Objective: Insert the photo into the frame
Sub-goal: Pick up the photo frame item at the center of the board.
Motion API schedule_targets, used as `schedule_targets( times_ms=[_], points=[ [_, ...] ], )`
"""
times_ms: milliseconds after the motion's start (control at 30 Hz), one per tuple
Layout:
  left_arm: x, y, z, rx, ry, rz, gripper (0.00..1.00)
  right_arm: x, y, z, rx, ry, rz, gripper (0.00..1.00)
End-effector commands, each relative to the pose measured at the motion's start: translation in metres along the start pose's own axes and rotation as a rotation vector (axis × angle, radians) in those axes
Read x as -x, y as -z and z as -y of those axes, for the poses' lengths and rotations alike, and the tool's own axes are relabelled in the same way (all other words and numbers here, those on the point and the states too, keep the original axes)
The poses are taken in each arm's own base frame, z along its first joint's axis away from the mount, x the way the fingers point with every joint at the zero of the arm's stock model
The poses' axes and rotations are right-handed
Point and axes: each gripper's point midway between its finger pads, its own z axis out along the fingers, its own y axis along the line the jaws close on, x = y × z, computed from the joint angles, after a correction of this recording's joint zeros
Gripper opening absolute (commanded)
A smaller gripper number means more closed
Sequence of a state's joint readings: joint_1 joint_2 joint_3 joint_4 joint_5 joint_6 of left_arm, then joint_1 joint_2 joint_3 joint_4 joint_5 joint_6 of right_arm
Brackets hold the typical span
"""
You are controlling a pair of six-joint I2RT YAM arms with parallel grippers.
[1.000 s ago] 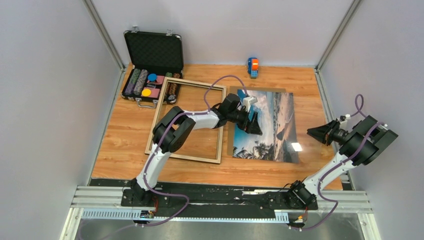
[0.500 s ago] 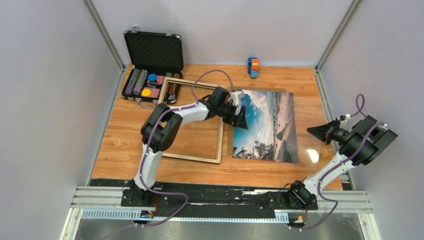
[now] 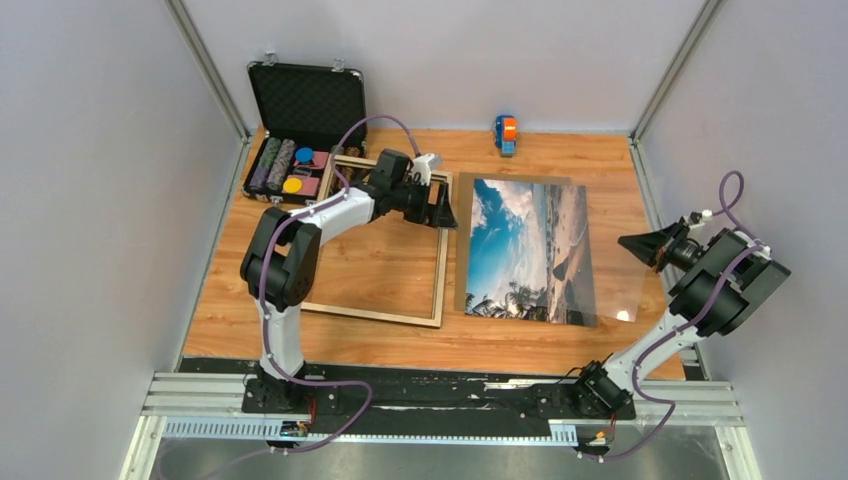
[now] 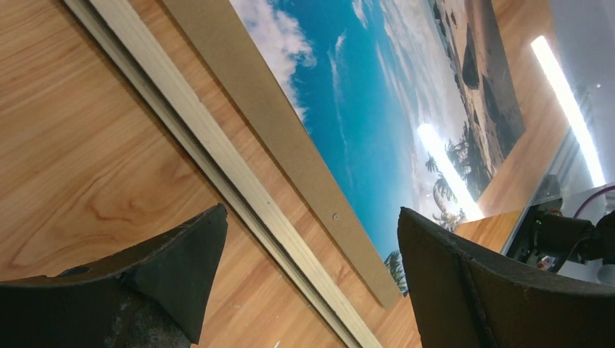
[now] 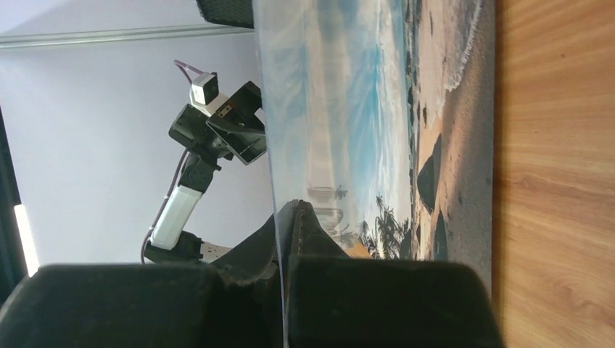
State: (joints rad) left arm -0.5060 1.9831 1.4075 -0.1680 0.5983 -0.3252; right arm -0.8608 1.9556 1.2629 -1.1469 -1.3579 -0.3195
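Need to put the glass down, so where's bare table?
Bare wood: inside the frame, the near strip before frame and photo, the far right corner. Crowded far left: chip case and left gripper. The right gripper holds the glass.

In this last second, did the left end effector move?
Yes. The left end effector left the photo, going leftward and toward the back wall, and is now over the frame's right rail.

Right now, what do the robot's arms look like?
Both arms have white tubes joined by chunky black joints, the left arm and right arm alike. A purple cable loops along each. The fingers are black, rough wedges.
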Motion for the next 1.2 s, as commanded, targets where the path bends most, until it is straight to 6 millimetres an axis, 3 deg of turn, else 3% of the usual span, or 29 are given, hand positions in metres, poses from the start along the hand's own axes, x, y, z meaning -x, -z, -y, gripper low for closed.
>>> schedule_targets(
  times_ms=[0, 333, 567, 767, 933, 1167],
  points=[
    [0.015, 0.024, 0.000, 0.016, -0.035, 0.050, 0.96, 0.032, 0.009, -0.052, 0.091, 0.285, 0.080, 0.00],
    [0.035, 0.073, -0.036, 0.122, -0.009, 0.125, 0.96, 0.018, -0.009, -0.090, 0.154, 0.341, 0.019, 0.00],
    [0.038, 0.131, -0.084, 0.308, 0.048, 0.164, 0.96, 0.001, -0.033, -0.113, 0.177, 0.393, -0.066, 0.00],
    [0.020, 0.192, -0.127, 0.509, 0.108, 0.132, 0.99, -0.014, -0.066, -0.126, 0.147, 0.459, -0.144, 0.00],
    [0.002, 0.232, -0.148, 0.634, 0.116, 0.121, 1.00, -0.031, -0.095, -0.150, 0.176, 0.470, -0.237, 0.00],
    [-0.029, 0.265, -0.177, 0.730, 0.200, 0.090, 0.99, -0.051, -0.131, -0.170, 0.205, 0.470, -0.336, 0.00]
  ],
)
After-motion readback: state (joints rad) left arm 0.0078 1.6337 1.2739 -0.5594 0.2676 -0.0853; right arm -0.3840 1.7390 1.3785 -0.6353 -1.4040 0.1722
